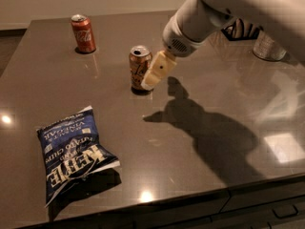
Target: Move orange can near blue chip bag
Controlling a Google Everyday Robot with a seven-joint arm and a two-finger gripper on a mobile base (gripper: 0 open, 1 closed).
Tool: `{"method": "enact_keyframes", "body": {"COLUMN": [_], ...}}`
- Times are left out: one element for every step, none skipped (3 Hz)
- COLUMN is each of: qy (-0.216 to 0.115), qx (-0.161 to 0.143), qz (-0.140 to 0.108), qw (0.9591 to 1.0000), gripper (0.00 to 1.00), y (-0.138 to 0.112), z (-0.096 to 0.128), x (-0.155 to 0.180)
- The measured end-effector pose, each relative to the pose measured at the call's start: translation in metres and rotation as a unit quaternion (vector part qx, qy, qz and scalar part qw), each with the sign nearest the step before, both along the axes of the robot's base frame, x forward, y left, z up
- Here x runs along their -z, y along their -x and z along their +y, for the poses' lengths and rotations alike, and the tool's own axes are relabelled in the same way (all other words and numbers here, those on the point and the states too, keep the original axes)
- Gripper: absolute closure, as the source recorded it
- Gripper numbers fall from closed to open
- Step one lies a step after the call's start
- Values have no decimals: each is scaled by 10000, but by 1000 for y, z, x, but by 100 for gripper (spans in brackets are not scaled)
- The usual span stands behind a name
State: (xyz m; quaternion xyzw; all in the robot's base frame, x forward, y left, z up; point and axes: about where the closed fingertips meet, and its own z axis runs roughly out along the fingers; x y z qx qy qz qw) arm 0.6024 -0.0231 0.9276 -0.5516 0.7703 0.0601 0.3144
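The orange can (139,66) stands upright near the middle of the dark table (205,142), its silver top showing. The blue chip bag (71,155) with white KETTLE lettering lies flat near the table's front left edge, well apart from the can. My gripper (156,71) hangs from the white arm coming in from the upper right. Its cream-coloured fingers (158,69) are still above the table and short of the can, overlapping its right edge in this view.
A red cola can (83,33) stands at the back left. A silver container (268,46) and a dark object (240,31) sit at the back right. The arm's shadow falls across the table's middle right. Drawers run under the front edge.
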Motion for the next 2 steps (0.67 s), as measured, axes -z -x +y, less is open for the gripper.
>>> {"method": "enact_keyframes", "body": {"qy": [-205,-352], "qx": [31,19], "qz": [119,235], "qw": [9997,9991], "gripper": [0,0], "y": [-14,-22], "z": [17,30], "x": [6,12]}}
